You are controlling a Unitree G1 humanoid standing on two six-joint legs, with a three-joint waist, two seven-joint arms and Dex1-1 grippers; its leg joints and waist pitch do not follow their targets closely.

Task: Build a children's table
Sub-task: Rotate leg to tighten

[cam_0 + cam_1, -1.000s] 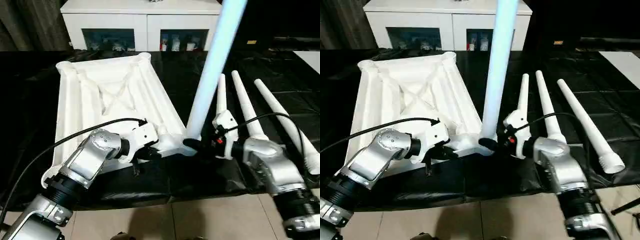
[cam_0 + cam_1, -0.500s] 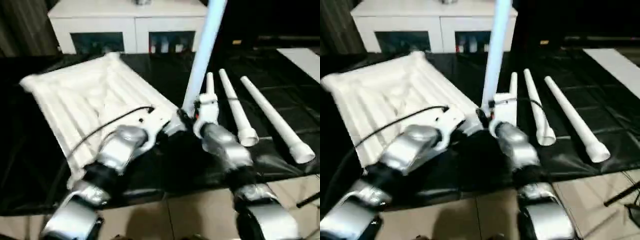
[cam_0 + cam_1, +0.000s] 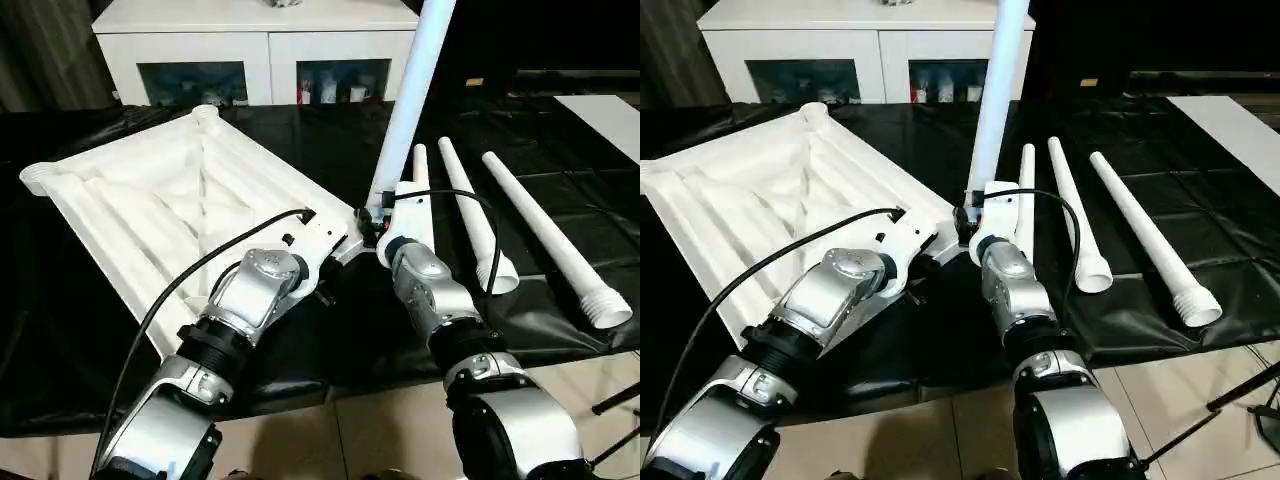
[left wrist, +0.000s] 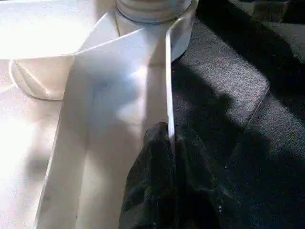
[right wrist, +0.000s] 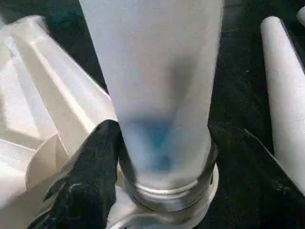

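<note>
The children's table top (image 3: 150, 200) lies underside up on the black work table, its ribs showing. One white leg (image 3: 408, 100) stands upright in the near right corner socket (image 5: 167, 202). My right gripper (image 3: 373, 225) is shut on that leg just above the socket, with a black finger (image 5: 90, 167) on each side. My left gripper (image 4: 169, 143) is shut on the thin rim (image 4: 167, 86) of the table top, close to the same corner. Three more legs (image 3: 470, 210) lie side by side to the right.
A white cabinet (image 3: 260, 40) with glass doors stands behind the work table. The work table's front edge (image 3: 300, 385) runs just under my forearms, with tiled floor below. A black rod (image 3: 615, 400) slants over the floor at the right.
The table top has swung round, its far end now further left. Both forearms have drawn in towards the middle. The view itself has also shifted. Both grips are unchanged.
</note>
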